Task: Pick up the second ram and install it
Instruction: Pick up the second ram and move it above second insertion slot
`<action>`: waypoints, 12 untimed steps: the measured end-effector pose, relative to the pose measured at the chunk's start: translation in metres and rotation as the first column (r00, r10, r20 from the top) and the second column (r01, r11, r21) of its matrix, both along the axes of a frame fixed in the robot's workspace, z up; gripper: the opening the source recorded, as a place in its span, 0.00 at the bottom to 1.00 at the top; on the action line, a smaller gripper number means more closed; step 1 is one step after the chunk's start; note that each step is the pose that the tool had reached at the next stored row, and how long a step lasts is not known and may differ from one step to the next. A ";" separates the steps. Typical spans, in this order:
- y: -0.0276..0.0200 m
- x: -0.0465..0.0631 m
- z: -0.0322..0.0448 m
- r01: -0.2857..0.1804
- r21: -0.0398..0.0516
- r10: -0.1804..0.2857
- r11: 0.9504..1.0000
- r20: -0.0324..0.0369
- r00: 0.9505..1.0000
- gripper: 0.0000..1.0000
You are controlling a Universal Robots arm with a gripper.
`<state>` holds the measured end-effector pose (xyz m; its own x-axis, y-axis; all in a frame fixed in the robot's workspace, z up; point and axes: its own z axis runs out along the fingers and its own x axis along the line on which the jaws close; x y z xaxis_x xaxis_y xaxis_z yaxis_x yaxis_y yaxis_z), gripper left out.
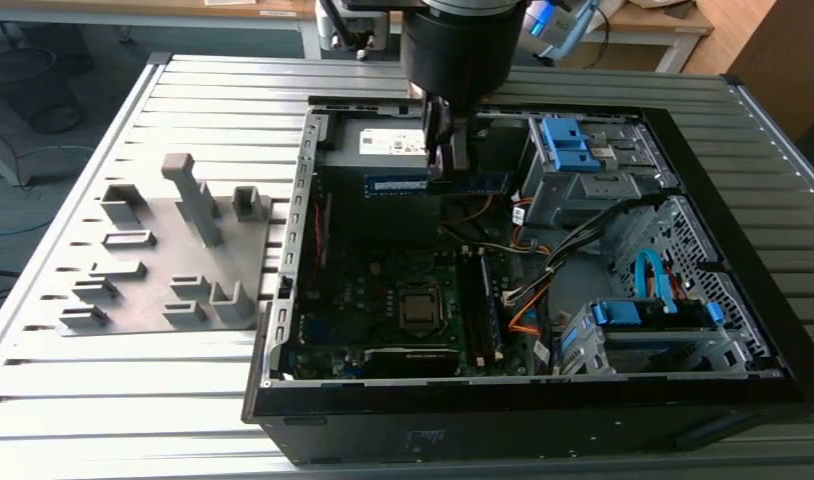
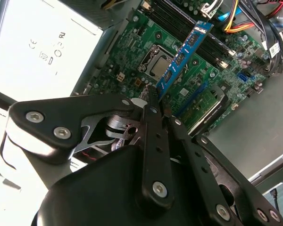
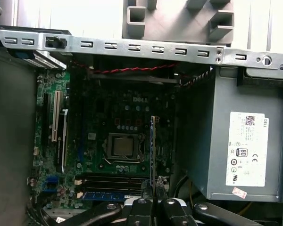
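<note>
My gripper (image 1: 441, 165) is shut on the second ram (image 1: 394, 183), a slim blue circuit strip with black chips. I hold it level above the far part of the open computer case (image 1: 280, 300), clear of the motherboard (image 1: 380, 280). In the second wrist view the ram (image 2: 184, 54) sticks out from my gripper (image 2: 153, 101) over the board. In the first wrist view the ram (image 3: 152, 146) shows edge-on, rising from my gripper (image 3: 153, 186). The long black memory slots (image 3: 113, 181) lie beside the processor socket (image 3: 122, 146). Another blue stick (image 3: 108, 195) sits in the slot row.
A silver power supply (image 1: 380, 140) fills the case's far corner. Blue drive cages (image 1: 567, 145) and loose cables (image 1: 567, 250) crowd the exterior view's right. A grey fixture plate (image 1: 167, 260) with upright holders lies on the slatted table at the exterior view's left.
</note>
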<state>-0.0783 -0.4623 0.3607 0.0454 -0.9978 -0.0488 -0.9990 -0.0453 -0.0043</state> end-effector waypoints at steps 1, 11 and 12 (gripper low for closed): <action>0.0000 0.000 -0.0003 0.000 0.000 0.000 1.000 0.000 1.000 0.14; 0.0000 0.006 -0.0041 0.000 0.000 0.000 1.000 0.000 1.000 0.14; 0.0000 0.006 -0.0045 0.000 0.000 0.000 1.000 0.000 1.000 0.14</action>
<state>-0.0719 -0.4623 0.3562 0.0455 -0.9978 -0.0489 -0.9990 -0.0453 -0.0044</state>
